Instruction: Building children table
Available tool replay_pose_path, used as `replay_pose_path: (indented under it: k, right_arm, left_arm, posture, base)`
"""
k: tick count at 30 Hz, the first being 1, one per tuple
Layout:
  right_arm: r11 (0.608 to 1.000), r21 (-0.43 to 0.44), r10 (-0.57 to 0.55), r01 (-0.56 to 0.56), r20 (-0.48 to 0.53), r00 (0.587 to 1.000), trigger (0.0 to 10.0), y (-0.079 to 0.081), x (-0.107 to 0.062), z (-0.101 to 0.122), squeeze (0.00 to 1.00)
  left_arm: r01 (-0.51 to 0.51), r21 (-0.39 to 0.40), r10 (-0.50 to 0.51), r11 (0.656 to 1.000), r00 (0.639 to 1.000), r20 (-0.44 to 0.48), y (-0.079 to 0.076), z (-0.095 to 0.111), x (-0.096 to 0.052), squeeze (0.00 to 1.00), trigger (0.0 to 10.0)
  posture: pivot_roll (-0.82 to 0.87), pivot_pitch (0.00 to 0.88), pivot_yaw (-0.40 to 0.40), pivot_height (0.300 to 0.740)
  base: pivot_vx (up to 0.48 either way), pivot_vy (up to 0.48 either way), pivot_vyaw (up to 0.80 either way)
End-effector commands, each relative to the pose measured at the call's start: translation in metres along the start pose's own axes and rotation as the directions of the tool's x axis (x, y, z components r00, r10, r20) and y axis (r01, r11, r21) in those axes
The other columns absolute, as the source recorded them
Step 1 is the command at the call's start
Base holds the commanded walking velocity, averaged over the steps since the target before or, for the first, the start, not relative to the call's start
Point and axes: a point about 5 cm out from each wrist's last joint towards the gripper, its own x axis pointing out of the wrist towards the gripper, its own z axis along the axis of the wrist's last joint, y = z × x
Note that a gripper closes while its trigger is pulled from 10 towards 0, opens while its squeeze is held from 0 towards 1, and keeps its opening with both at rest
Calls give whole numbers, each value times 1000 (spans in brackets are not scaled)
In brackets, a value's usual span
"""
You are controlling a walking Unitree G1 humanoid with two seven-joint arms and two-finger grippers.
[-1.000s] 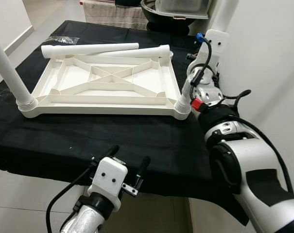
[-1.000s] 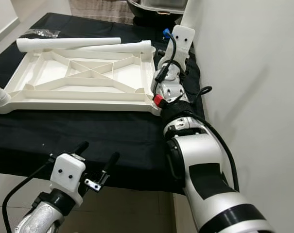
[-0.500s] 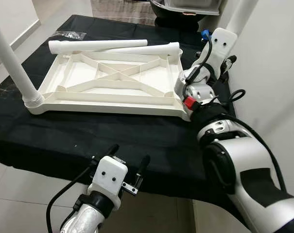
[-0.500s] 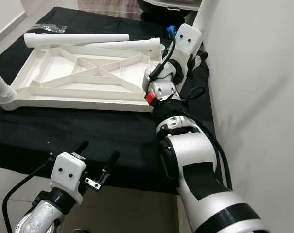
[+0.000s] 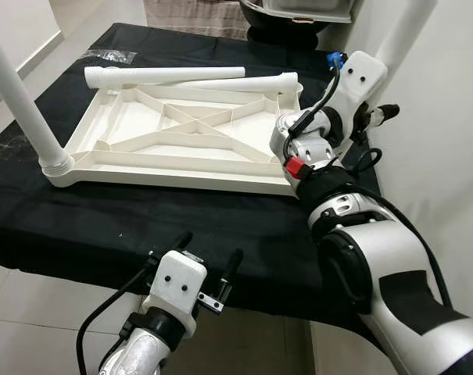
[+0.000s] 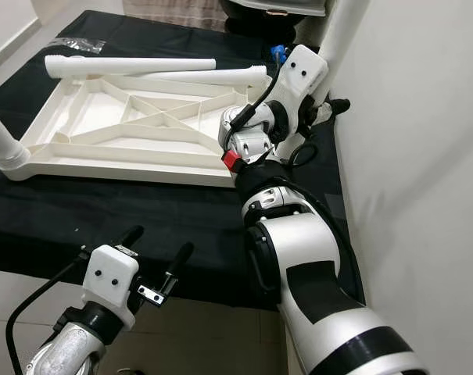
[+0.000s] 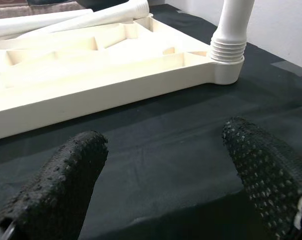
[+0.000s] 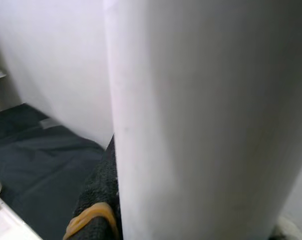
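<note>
While gripping the leg (image 8: 200, 120), the right gripper (image 5: 360, 98) has tilted it rightward.

Left pincer (image 5: 207, 262) hovers low with fingers spread; right arm (image 5: 353, 258) reaches forward, wrist bent

Silver arms, black cables, white wrist housings

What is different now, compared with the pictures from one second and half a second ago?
The right gripper, closed on the upright leg at the tabletop's near right corner, has rolled its wrist toward the robot's right, as if twisting that leg. The whole view also shifted, so the camera moved. Unchanged: the left gripper, open above the cloth edge, the two loose legs, and the other fitted leg.
</note>
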Motion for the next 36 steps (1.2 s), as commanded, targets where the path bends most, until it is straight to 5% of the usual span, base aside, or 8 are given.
replay_pose_path:
  k: [1,8,36]
  right_arm:
    - [980,-151,-148,129,-121,982,10000,-23,13,-45,0]
    - [969,-163,-204,188,-91,975,10000,-26,16,-41,0]
    - [977,-168,110,-131,-128,986,10000,4,-42,-51,0]
  left_arm:
    - [0,-10,0,1000,999,-36,-3,-6,0,0,10000]
    - [-2,-13,1,1000,1000,-29,-3,-5,0,0,10000]
    - [-6,-15,6,1000,999,-33,-4,-7,-1,0,10000]
  posture:
    - [144,222,-117,740]
    - [145,217,-121,740]
    - [125,194,-123,740]
  base:
    - [0,0,0]
    - [0,0,0]
    - [0,0,0]
